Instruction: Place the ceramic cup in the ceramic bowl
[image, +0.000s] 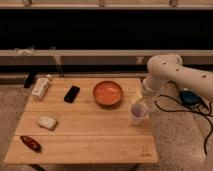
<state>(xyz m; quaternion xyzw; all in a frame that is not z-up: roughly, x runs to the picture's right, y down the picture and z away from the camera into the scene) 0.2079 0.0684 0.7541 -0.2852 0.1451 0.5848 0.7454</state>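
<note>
On the wooden table (85, 140), right of centre, the ceramic bowl (108, 93) sat empty with its orange inside up, open to receive. The ceramic cup (138, 114) stood upright to its right and nearer the front edge, apart from the rim. The gripper (139, 102) hung directly over the cup's mouth, probably lined up for a grasp. Whether it was open could not be told, but it held nothing.

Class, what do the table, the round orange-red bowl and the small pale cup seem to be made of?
The table: light wood, matte; plank seams show. The round orange-red bowl: probably glazed ceramic; smooth inside, darker brownish rim. The small pale cylindrical cup: perhaps ceramic; plain whitish wall, plastic not excluded. The gripper is at the top of the cup.
</note>
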